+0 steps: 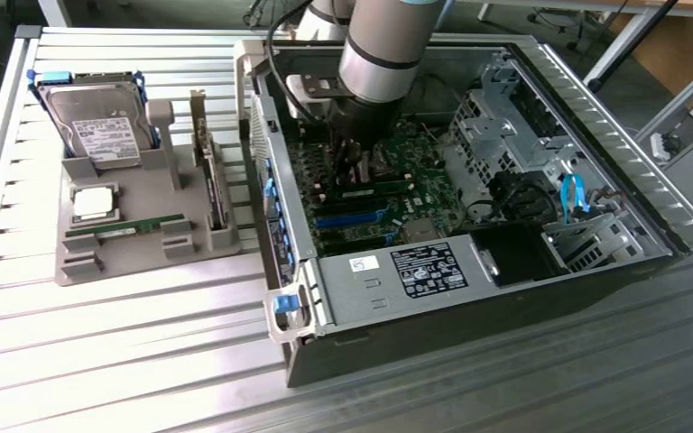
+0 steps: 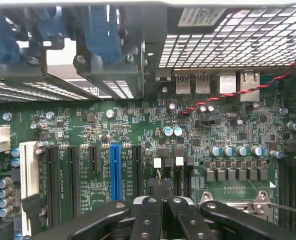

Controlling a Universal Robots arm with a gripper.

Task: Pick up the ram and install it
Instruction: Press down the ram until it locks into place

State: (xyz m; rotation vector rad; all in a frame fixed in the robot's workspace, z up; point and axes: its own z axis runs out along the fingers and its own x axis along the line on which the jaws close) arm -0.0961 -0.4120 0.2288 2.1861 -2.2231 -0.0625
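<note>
The ram (image 1: pixel 126 226), a thin green stick, lies flat in the grey holder tray (image 1: pixel 142 263) at the exterior view's left, well apart from the arm. My gripper (image 1: pixel 353 170) hangs inside the open computer case (image 1: pixel 635 194), low over the green motherboard (image 1: pixel 410 180). In the wrist view the black fingers (image 2: pixel 148 216) stand pressed together, so the gripper (image 2: pixel 161 201) is shut, and I see nothing held between them. It hovers over the motherboard (image 2: pixel 138 127) near the blue slot (image 2: pixel 115 170), with black memory slots (image 2: pixel 290 182) right beneath it.
On the tray also sit a hard drive (image 1: pixel 100 122), a square silver processor (image 1: pixel 94 203) and an upright expansion card (image 1: pixel 210 180). Inside the case are a power supply (image 1: pixel 429 268), drive cages (image 1: pixel 497 117), blue cables (image 1: pixel 569 194) and a red-black wire (image 2: pixel 222 95).
</note>
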